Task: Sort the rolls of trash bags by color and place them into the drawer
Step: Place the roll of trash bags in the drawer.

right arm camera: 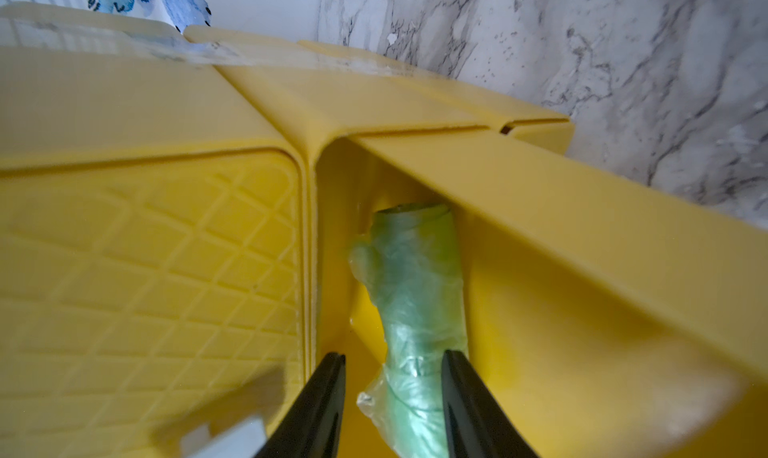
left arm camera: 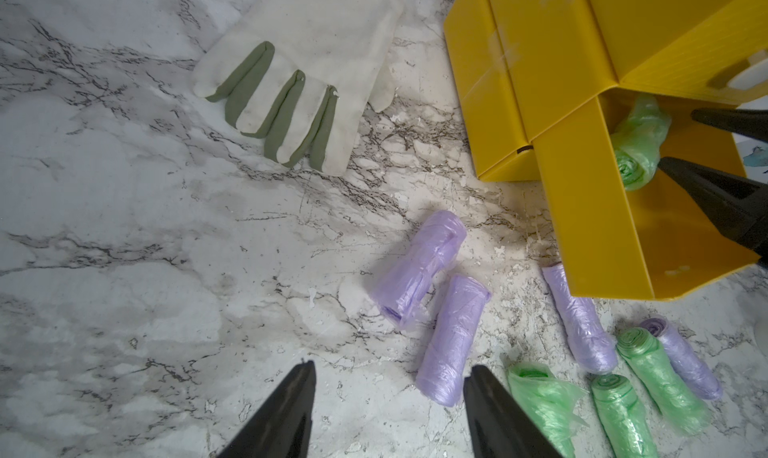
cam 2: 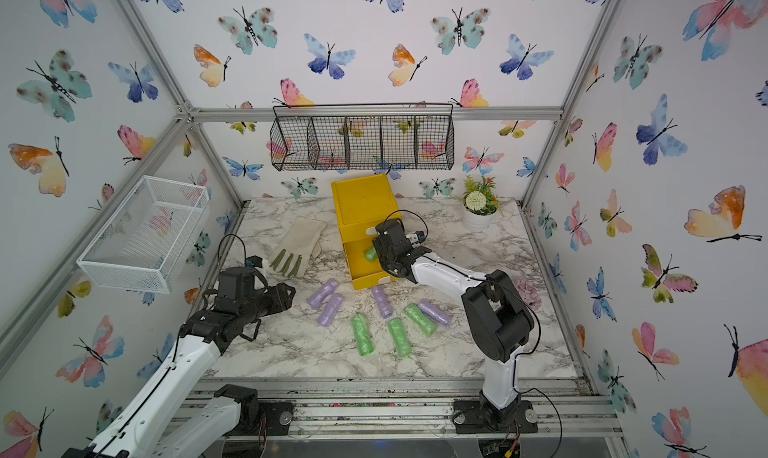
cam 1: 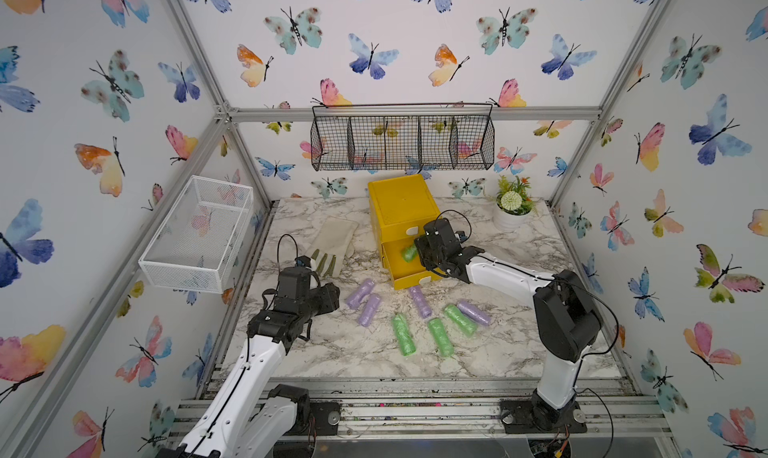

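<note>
The yellow drawer point(cam 1: 400, 204) chest stands at the back of the table, and its bottom drawer point(cam 1: 411, 280) is pulled out. A green roll point(cam 1: 409, 252) point(right arm camera: 419, 294) lies inside, between the fingers of my right gripper point(right arm camera: 392, 360). That gripper is open: one finger touches the roll and the other stands apart from it. Several purple rolls point(cam 1: 369, 309) point(left arm camera: 451, 339) and three green rolls point(cam 1: 403, 334) point(left arm camera: 660, 373) lie on the marble in front of the chest. My left gripper point(left arm camera: 388, 373) point(cam 1: 332, 296) hovers open and empty over the table beside the two leftmost purple rolls.
A pale glove point(cam 1: 332, 244) with green finger stripes lies left of the chest. A white plant pot point(cam 1: 511, 215) stands at the back right. A black wire basket point(cam 1: 401, 142) hangs on the back wall, and a white mesh basket point(cam 1: 199, 231) on the left wall.
</note>
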